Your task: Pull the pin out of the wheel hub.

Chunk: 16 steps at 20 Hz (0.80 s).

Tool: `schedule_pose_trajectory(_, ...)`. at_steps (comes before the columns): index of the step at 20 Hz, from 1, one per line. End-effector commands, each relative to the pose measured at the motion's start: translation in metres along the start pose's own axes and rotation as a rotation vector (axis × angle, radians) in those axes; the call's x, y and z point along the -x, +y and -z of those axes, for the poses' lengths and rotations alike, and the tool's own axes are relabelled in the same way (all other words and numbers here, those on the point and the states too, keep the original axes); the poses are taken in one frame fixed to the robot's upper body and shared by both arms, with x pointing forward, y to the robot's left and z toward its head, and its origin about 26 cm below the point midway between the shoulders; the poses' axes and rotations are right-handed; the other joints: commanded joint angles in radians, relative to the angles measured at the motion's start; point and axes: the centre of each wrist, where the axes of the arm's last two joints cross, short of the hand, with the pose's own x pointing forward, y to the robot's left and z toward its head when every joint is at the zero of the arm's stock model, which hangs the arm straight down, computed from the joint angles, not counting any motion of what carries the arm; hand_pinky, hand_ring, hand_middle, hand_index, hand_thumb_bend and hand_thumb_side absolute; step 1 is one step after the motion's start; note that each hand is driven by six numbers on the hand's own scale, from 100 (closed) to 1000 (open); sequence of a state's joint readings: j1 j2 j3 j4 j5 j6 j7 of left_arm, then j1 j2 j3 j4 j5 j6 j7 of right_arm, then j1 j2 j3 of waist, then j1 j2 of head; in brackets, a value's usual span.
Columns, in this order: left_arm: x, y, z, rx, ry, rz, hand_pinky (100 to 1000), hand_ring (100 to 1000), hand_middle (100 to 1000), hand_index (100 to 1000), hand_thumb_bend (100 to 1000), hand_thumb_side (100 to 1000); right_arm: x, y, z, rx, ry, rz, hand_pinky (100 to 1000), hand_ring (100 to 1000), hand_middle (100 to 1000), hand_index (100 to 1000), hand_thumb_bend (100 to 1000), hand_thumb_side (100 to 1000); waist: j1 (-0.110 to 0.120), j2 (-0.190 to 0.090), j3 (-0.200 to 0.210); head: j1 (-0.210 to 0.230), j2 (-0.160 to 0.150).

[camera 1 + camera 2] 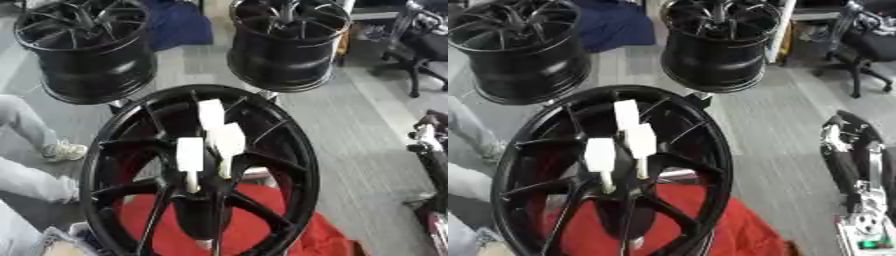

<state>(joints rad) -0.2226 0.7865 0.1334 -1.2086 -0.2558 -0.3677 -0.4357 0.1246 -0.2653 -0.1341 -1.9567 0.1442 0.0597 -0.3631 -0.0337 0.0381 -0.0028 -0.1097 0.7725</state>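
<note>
Pins in hub, right hand aside

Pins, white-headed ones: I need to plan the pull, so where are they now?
Three white-headed pins stand clustered at the hub of the nearest black wheel, centre of both views, above the red cloth.

Right hand at right edge, idle

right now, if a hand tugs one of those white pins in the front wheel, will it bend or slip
The white pins look blocky at the head with a thin stem seated in the wheel hub, so probably stiff, though a sideways tug could bind the stem. The flat-sided heads should offer a fair hold. The black wheel lies face up and might rock when pulled.
</note>
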Motion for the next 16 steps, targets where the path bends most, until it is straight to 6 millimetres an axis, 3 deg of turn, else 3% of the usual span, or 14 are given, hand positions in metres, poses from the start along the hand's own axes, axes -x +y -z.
schedule_pose_trajectory(1,-0.02,0.001,0.006,-0.096,-0.13,-0.012,599,639,739,839,100,680,-0.021,-0.013,0.017,-0.049,-0.107,-0.109,591,646,600,803,100,335,-0.003,-0.006,0.004,-0.005,-0.003)
schedule_pose_trajectory(4,-0.036,-0.018,0.013,-0.161,-0.227,-0.08,593,623,723,826,100,679,-0.031,-0.011,0.026,-0.145,-0.182,-0.191,607,652,607,814,100,275,-0.015,-0.005,0.007,-0.008,-0.003)
schedule_pose_trajectory(7,-0.066,-0.032,0.014,-0.221,-0.318,-0.262,582,608,703,813,100,685,-0.055,-0.033,0.054,-0.291,-0.299,-0.382,623,659,617,826,100,252,-0.009,-0.004,0.004,-0.005,-0.003)
schedule_pose_trajectory(9,-0.087,-0.036,0.013,-0.237,-0.358,-0.372,577,599,691,807,100,696,-0.068,-0.037,0.065,-0.365,-0.346,-0.416,629,661,620,830,100,246,-0.009,-0.004,0.004,-0.004,-0.003)
schedule_pose_trajectory(16,-0.135,-0.054,0.018,-0.31,-0.438,-0.634,574,590,673,802,100,733,-0.078,-0.029,0.07,-0.464,-0.412,-0.387,626,657,615,828,100,249,-0.021,0.0,0.011,0.005,-0.003)
